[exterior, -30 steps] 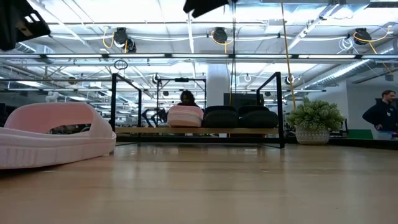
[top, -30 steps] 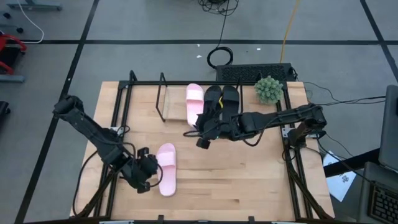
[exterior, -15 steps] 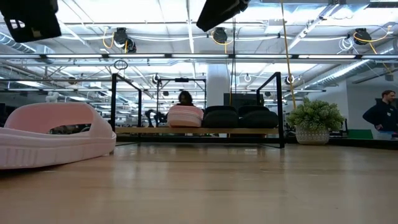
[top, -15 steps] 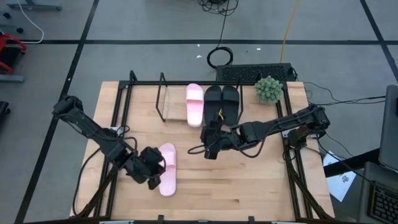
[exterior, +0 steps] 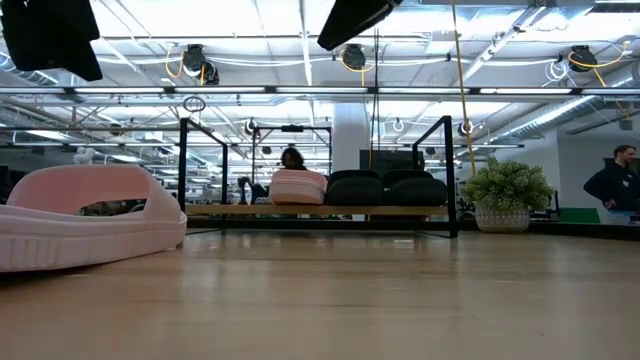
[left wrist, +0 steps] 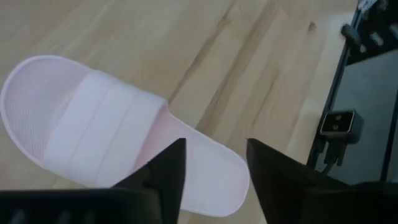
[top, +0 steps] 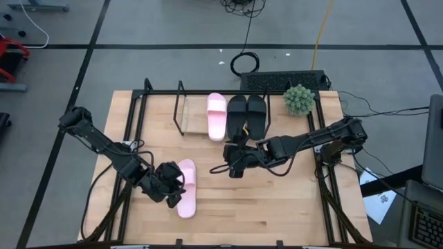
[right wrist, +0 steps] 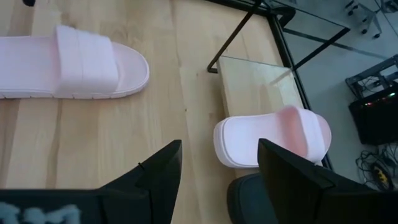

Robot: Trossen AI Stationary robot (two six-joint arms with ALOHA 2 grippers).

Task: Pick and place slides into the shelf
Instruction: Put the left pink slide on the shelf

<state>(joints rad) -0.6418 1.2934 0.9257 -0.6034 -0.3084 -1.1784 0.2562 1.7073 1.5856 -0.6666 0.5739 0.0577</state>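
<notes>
Shelf: the low black metal rod shelf with a light wooden board [top: 196, 119] sits at the back of the big wooden table [top: 277, 200].
On the shelf: one pale pink slide sandal [top: 217, 115] and the pair of black slide sandals [top: 246, 113], side by side.
Loose slide: the other pale pink slide sandal [top: 185, 187] lies flat on the table, well apart from the shelf.
Left claw: the left gripper [top: 173, 191] hangs over that loose slide with its fingers [left wrist: 163, 172] spread apart, holding nothing.
Right claw: the right gripper [top: 233, 158] is near the front of the shelf, fingers [right wrist: 160, 171] apart and empty.
Corner: a small green plant in a pot [top: 299, 99].
</notes>
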